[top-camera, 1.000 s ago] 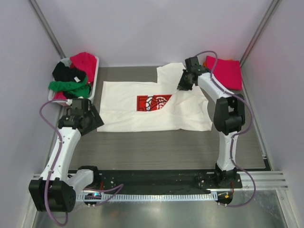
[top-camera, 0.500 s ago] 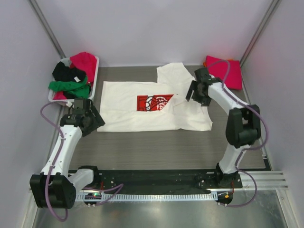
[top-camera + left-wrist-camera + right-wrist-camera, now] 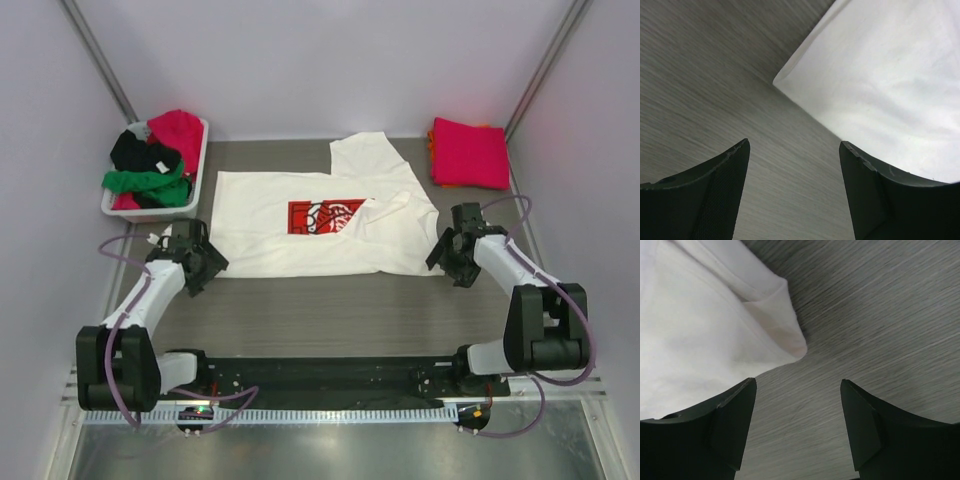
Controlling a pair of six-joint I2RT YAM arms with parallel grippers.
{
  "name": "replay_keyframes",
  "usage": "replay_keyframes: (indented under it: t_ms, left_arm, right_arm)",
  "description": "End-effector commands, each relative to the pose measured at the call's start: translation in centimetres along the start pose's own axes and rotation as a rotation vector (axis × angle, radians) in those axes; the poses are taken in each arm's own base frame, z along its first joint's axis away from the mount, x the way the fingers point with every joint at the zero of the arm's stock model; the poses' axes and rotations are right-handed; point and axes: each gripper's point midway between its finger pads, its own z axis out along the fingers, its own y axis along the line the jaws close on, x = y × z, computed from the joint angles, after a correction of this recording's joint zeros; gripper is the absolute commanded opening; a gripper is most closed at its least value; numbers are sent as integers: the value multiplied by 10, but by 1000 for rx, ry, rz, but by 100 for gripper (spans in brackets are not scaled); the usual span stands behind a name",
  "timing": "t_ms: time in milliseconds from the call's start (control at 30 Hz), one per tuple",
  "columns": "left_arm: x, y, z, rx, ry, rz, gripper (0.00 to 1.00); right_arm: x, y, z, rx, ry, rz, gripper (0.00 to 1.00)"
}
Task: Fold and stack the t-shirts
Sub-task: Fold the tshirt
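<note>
the white shirt (image 3: 300, 235) lies spread flat in the middle of the table (image 3: 330, 310), red print up. one sleeve sticks out on the far side, and a flap is turned in across its right part, up to the edge of the print. so the fold has been started but is far from done, i'd say.

both arms sit low at the near edge of the cloth. the left gripper (image 3: 205, 262) is just at the near-left corner, jaws spread wide, nothing between them. its wrist view shows bare table between the fingers and the corner a little ahead. the right gripper (image 3: 445, 255) is beside the near-right corner, also gaping and empty, with a bunched, doubled bit of cloth just in front of it.

to me this looks like the set-up for taking both near corners and carrying that edge over to the far side. each gripper would need to nudge forward onto its corner and close. the left corner is thin and flat on the table, so a finger has to get under it. the right one is thick and rumpled, so it could catch only part of the layers. they should lift together, or the fold goes askew.

a folded pink shirt (image 3: 470, 152) waits at the far right. the basket (image 3: 150, 210) at the far left holds more shirts.
</note>
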Motion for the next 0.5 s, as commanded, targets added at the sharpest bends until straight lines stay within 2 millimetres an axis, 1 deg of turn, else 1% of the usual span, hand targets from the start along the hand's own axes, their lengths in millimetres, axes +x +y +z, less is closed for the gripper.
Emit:
replay_keyframes:
  t_ms: [0, 33, 67, 133, 167, 200, 233, 267, 300, 333, 367, 433, 467]
  left_arm:
    - [-32, -12, 7, 26, -135, -66, 73]
    - [-32, -8, 11, 7, -143, -73, 73]
    - [-34, -10, 12, 11, -155, -81, 73]
    - [-32, -6, 19, -5, -158, -100, 72]
    - [-35, -9, 21, 7, -173, -107, 72]
    - [-36, -9, 24, 6, -178, -111, 72]
    - [-36, -8, 26, 2, -180, -115, 72]
    - [-37, -10, 30, 1, -179, -118, 71]
    - [-37, -11, 32, 0, -178, -122, 70]
    - [-40, -15, 33, 12, -184, -129, 70]
    - [-38, -15, 39, 2, -173, -126, 69]
    - [-40, -19, 42, 5, -172, -133, 64]
    - [-41, -19, 46, 1, -167, -136, 61]
  right_arm:
    - [-15, 15, 9, -87, -38, 38, 74]
    - [-13, 15, 12, -89, -32, 39, 73]
    - [-12, 15, 16, -90, -27, 38, 72]
    - [-12, 21, 23, -112, -27, 40, 70]
    - [-11, 22, 26, -117, -24, 40, 68]
    - [-14, 24, 29, -122, -33, 42, 62]
    - [-13, 25, 33, -120, -25, 39, 59]
    - [-19, 19, 36, -109, -29, 59, 59]
    - [-21, 20, 39, -110, -33, 61, 53]
    - [-22, 20, 42, -109, -26, 60, 51]
    - [-23, 21, 43, -110, -28, 62, 49]
    - [-26, 22, 45, -111, -33, 62, 39]
    - [-29, 23, 46, -109, -36, 59, 34]
